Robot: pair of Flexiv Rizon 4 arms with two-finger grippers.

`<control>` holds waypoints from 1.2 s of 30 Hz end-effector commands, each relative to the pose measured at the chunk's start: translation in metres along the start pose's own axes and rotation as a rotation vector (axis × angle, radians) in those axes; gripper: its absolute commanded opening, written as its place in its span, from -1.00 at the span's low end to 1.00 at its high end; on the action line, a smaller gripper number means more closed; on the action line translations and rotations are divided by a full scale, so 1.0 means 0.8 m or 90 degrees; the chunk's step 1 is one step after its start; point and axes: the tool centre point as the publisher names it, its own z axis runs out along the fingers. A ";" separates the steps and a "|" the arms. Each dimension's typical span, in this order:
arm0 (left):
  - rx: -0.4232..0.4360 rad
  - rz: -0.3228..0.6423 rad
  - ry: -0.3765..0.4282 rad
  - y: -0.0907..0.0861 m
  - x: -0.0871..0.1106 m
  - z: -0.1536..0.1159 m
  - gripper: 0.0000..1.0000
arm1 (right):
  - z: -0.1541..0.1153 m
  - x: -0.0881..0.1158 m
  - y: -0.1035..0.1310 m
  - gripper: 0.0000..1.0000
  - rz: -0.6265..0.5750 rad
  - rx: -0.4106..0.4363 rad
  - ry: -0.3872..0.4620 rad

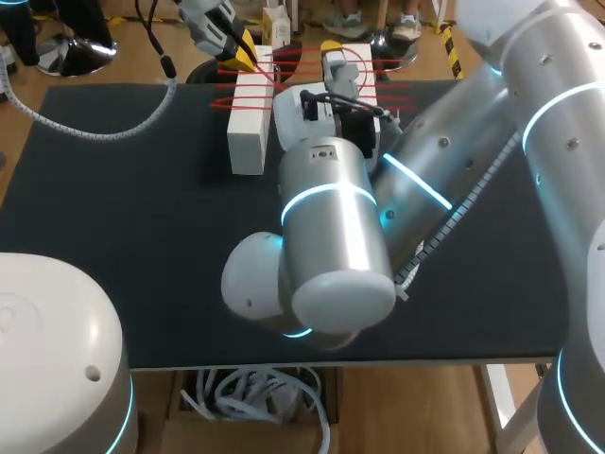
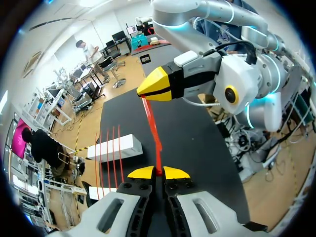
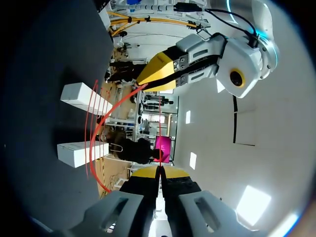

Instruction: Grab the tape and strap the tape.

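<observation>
Much of the near black table [image 1: 142,246] lies under my right arm [image 1: 331,227]. Beyond it stand two white blocks [image 1: 248,123], apart, with red tape [image 1: 312,68] running across both in several strands. Farthest off, the left gripper [image 1: 246,52] and right gripper [image 1: 331,45] each pinch the tape tight (one strand stretches between them).

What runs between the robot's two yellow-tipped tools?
A thin red tape stretches through the air from the left tool to the right tool. Nothing else lies between them. The left wrist view shows it best.
</observation>
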 end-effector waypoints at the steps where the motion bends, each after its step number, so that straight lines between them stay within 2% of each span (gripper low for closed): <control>1: -0.003 -0.001 0.002 -0.001 0.000 -0.001 -1.00 | 0.003 0.004 0.003 -1.00 -0.008 0.001 0.000; 9: -0.003 -0.001 0.002 -0.001 0.000 -0.001 -1.00 | 0.012 0.010 0.012 -1.00 -0.015 -0.002 -0.001; 21: -0.003 -0.001 0.002 -0.001 0.000 -0.001 -1.00 | 0.009 0.009 0.018 -1.00 -0.011 -0.008 0.003; 29: -0.005 -0.089 0.007 0.004 -0.006 -0.006 -1.00 | 0.011 0.006 0.017 -1.00 -0.005 -0.005 -0.002; 36: -0.004 -0.110 -0.003 0.003 -0.011 -0.002 -1.00 | 0.017 0.004 0.014 -1.00 -0.002 0.001 -0.008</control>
